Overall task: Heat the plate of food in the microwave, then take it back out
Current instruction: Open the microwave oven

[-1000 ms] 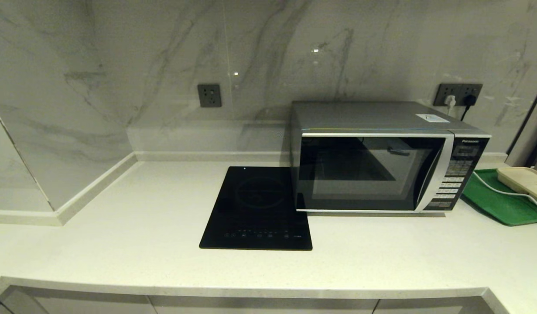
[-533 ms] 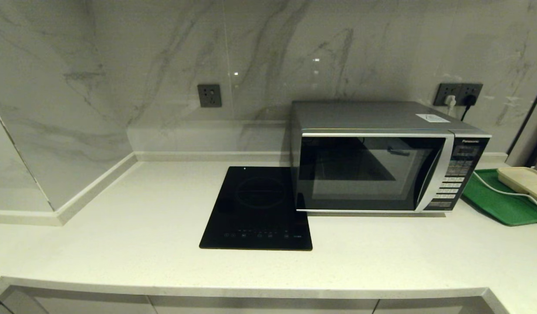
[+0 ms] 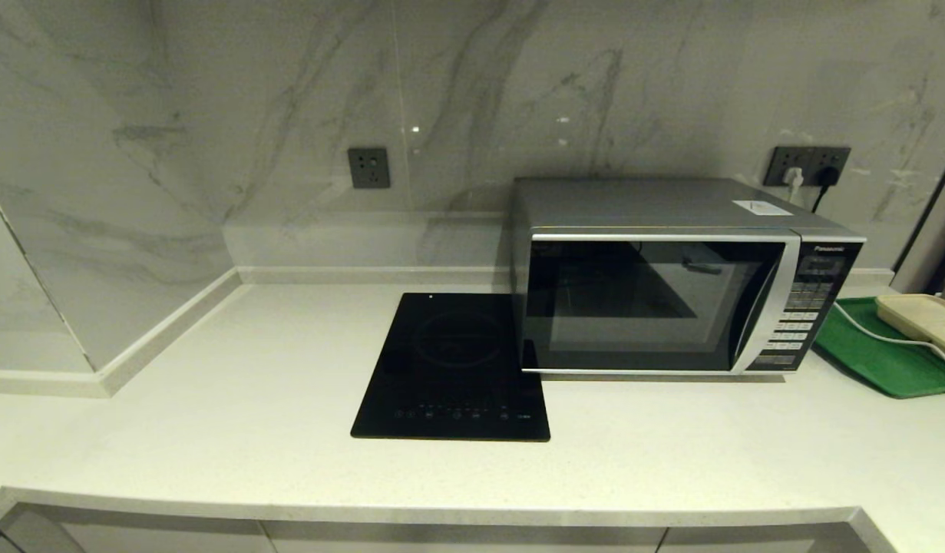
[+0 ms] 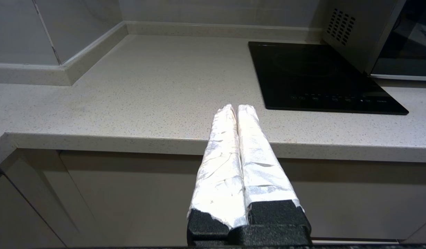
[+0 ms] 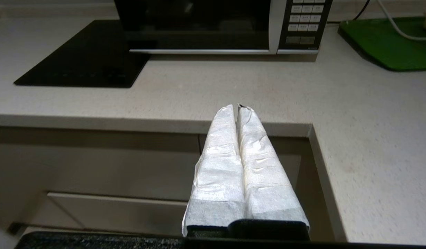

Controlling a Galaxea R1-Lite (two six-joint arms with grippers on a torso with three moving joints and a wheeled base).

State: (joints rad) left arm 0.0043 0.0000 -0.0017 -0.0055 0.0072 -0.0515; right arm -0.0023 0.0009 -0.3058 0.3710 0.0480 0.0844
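Nothing on the counter has moved since the earlier frames: the microwave (image 3: 675, 280) sits door-closed on the counter (image 3: 249, 430) beside the hob (image 3: 453, 369). Left tool (image 4: 236, 108) and right tool (image 5: 237, 108) hang before the counter's edge, each pressed together and empty. No plate shows.

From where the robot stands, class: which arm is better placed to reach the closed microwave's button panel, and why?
Probably the right. The right gripper faces the microwave and its button panel across the counter edge; the left gripper points at bare counter left of the hob. Both are shut and empty.
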